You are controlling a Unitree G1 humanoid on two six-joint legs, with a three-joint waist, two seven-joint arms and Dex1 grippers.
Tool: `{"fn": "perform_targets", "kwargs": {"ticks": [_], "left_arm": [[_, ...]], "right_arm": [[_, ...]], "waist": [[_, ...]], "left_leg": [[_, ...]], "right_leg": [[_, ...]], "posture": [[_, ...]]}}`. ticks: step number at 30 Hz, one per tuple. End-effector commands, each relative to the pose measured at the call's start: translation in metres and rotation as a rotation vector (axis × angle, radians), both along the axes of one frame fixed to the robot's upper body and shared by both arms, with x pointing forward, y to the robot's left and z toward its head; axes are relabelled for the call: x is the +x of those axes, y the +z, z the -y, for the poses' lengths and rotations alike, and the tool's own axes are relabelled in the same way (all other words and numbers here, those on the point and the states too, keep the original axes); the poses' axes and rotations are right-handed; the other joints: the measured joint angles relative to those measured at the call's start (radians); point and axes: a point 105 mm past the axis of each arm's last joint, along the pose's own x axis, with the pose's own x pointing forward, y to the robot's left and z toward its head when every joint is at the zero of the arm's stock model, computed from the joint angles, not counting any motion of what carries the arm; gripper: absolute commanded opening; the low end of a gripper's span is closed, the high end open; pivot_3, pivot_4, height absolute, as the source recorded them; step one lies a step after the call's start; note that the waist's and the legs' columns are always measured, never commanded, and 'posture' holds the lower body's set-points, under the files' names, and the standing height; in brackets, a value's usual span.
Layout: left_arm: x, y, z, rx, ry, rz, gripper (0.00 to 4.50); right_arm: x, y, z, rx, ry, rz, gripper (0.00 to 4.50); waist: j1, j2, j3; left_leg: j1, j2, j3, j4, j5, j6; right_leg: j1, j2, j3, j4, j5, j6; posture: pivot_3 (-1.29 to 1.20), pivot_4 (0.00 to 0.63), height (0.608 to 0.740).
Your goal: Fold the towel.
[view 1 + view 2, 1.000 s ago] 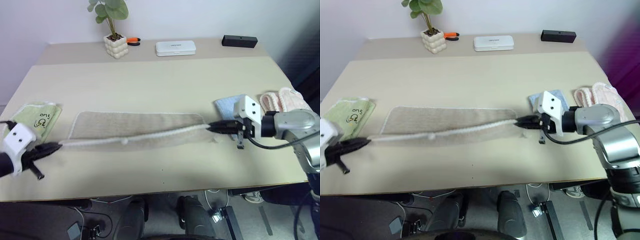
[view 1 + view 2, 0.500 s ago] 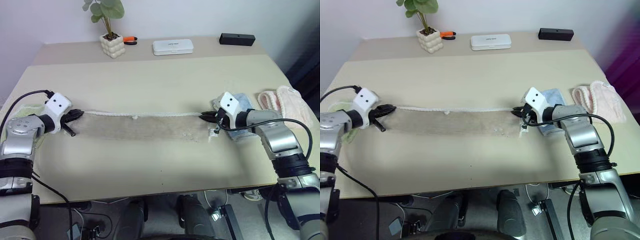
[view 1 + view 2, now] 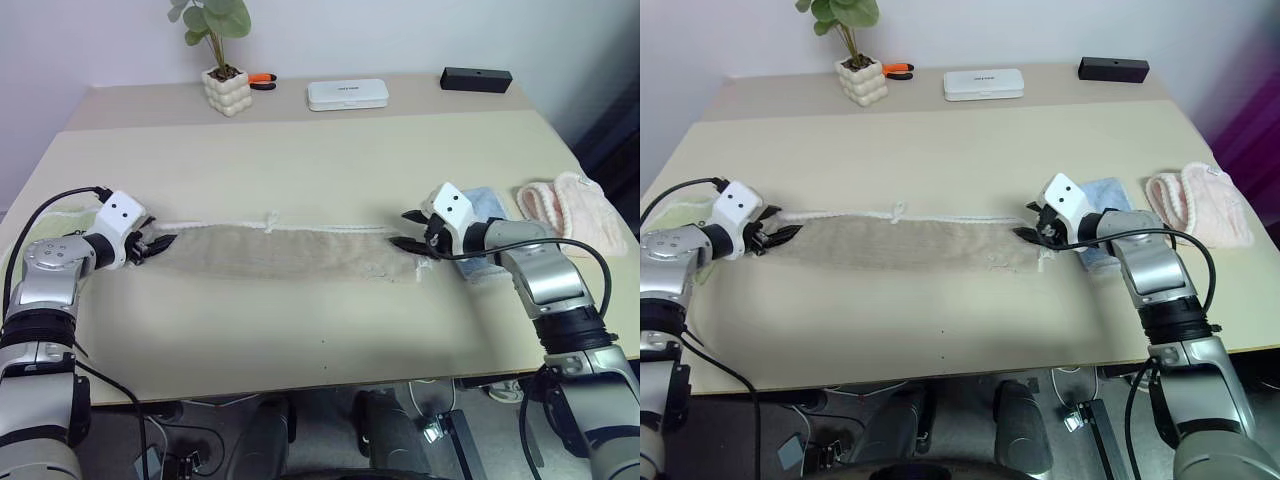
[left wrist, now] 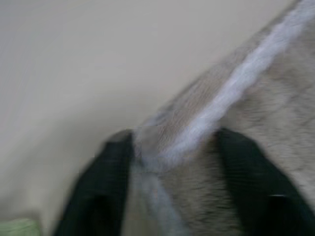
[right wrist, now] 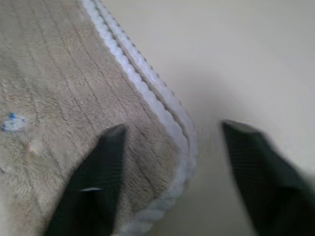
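Note:
The beige towel (image 3: 285, 252) lies flat on the table (image 3: 320, 160) as a long narrow strip, doubled lengthwise, its white edging and small loop (image 3: 270, 218) along the far side. My left gripper (image 3: 160, 243) is at the strip's left end, open. In the left wrist view the towel's corner (image 4: 197, 123) lies between the spread fingers (image 4: 106, 196). My right gripper (image 3: 408, 230) is at the right end, open too. The right wrist view shows the edged corner (image 5: 162, 113) between its two fingers (image 5: 96, 184), loose on the table.
A light green cloth (image 3: 45, 222) lies behind my left arm and a light blue cloth (image 3: 490, 205) under my right wrist. A pink cloth (image 3: 570, 200) sits further right. A potted plant (image 3: 230, 90), white box (image 3: 348, 94) and black box (image 3: 476, 79) line the far edge.
Both grippers carried the towel's near edge away from me, laid it down along the far edge, and then opened, letting go of the corners.

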Motion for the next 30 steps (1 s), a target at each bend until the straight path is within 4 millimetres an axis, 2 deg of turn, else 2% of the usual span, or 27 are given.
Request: {"fn": "perform_targets", "kwargs": {"ticks": [1, 4, 7, 8, 10, 13, 14, 16, 18, 20, 23, 26, 30], "left_arm": [[-0.002, 0.042, -0.005, -0.179, 0.037, 0.146, 2.97], [-0.011, 0.056, -0.002, -0.282, 0.033, 0.207, 2.97], [-0.024, 0.063, 0.012, -0.332, -0.01, 0.229, 2.97], [-0.029, 0.058, 0.025, -0.294, -0.059, 0.209, 2.97], [-0.043, 0.039, 0.066, -0.196, -0.213, 0.133, 2.97], [-0.066, 0.016, 0.121, -0.112, -0.418, 0.065, 2.97], [-0.074, 0.011, 0.137, -0.111, -0.476, 0.05, 2.97], [-0.084, 0.007, 0.156, -0.127, -0.534, 0.038, 2.97], [-0.101, 0.001, 0.199, -0.189, -0.662, 0.029, 2.97], [-0.114, 0.0, 0.226, -0.232, -0.738, 0.027, 2.97], [-0.119, 0.002, 0.238, -0.273, -0.761, 0.024, 2.97], [-0.122, 0.002, 0.242, -0.272, -0.779, 0.022, 2.97], [-0.121, 0.005, 0.237, -0.26, -0.773, 0.034, 2.97]], "right_arm": [[-0.006, 0.033, 0.014, 0.026, -0.045, 0.11, 3.44], [-0.02, 0.04, 0.016, 0.108, -0.053, 0.077, 3.44], [-0.05, 0.037, 0.004, 0.262, -0.006, -0.043, 4.36], [-0.061, 0.033, 0.0, 0.314, -0.005, -0.091, 4.47], [-0.078, 0.022, -0.008, 0.408, -0.025, -0.183, 4.47], [-0.094, 0.009, -0.013, 0.5, -0.084, -0.285, 4.47], [-0.098, 0.005, -0.014, 0.527, -0.109, -0.318, 4.47], [-0.103, 0.0, -0.016, 0.563, -0.149, -0.364, 4.47], [-0.114, -0.013, -0.022, 0.654, -0.214, -0.462, 4.47], [-0.121, -0.022, -0.028, 0.721, -0.271, -0.532, 4.47], [-0.119, -0.03, -0.033, 0.791, -0.35, -0.585, 4.47], [-0.111, -0.04, -0.034, 0.839, -0.449, -0.633, 4.47], [-0.086, -0.049, -0.029, 0.972, -0.626, -0.674, 4.47]], "waist": [[0.001, 0.0, 0.0], [-0.001, 0.0, 0.0], [-0.001, 0.0, 0.0], [-0.002, 0.0, 0.0], [0.0, 0.0, 0.0], [0.005, 0.0, -0.001], [0.007, 0.0, -0.001], [0.008, 0.0, -0.001], [0.011, 0.0, -0.001], [0.017, 0.0, -0.002], [0.014, 0.0, -0.002], [0.012, 0.001, -0.002], [0.001, 0.001, -0.003]], "left_leg": [[0.0, 0.0, 0.0, 0.0, 0.0, 0.0], [0.0, 0.0, -0.001, 0.0, 0.0, 0.0], [0.0, 0.003, -0.002, 0.0, 0.0, 0.0], [0.0, 0.004, -0.002, -0.001, 0.0, 0.0], [0.001, 0.005, -0.002, -0.001, 0.0, 0.0], [0.002, 0.004, -0.003, 0.0, 0.0, 0.0], [0.001, 0.004, -0.003, 0.0, 0.0, 0.0], [0.001, 0.004, -0.003, 0.001, 0.0, 0.0], [0.001, 0.004, -0.003, 0.0, 0.0, 0.0], [0.002, 0.005, -0.003, 0.0, 0.0, 0.0], [0.002, 0.005, -0.002, 0.0, 0.0, 0.0], [0.002, 0.004, -0.002, 0.0, 0.0, 0.0], [0.002, 0.005, -0.002, 0.0, 0.0, 0.0]], "right_leg": [[0.0, 0.0, 0.0, 0.0, 0.0, 0.0], [0.0, 0.0, 0.0, 0.0, 0.0, 0.0], [0.001, 0.0, 0.0, 0.0, 0.0, 0.0], [0.001, 0.0, 0.0, 0.0, 0.0, 0.0], [0.001, 0.0, 0.001, 0.0, 0.0, 0.0], [0.002, -0.001, 0.002, -0.001, 0.0, 0.0], [0.002, -0.001, 0.002, -0.001, 0.0, 0.0], [0.003, -0.001, 0.002, -0.002, 0.0, -0.001], [0.003, 0.0, 0.002, -0.002, 0.0, -0.001], [0.003, 0.001, 0.002, -0.002, 0.0, -0.001], [0.002, 0.001, 0.003, -0.002, 0.0, -0.001], [0.002, 0.003, 0.002, -0.002, 0.0, -0.001], [0.003, 0.005, 0.002, -0.002, 0.0, -0.001]], "posture": [[0.0, 0.15, 0.74], [0.0, 0.15, 0.74], [0.0, 0.15, 0.74], [0.0, 0.15, 0.74], [0.0, 0.15, 0.74], [0.0, 0.15, 0.74], [0.0, 0.15, 0.74], [0.0, 0.15, 0.74], [0.0, 0.15, 0.74], [0.0, 0.15, 0.74], [0.0, 0.15, 0.74], [0.0, 0.15, 0.74], [0.0, 0.15, 0.74]]}}
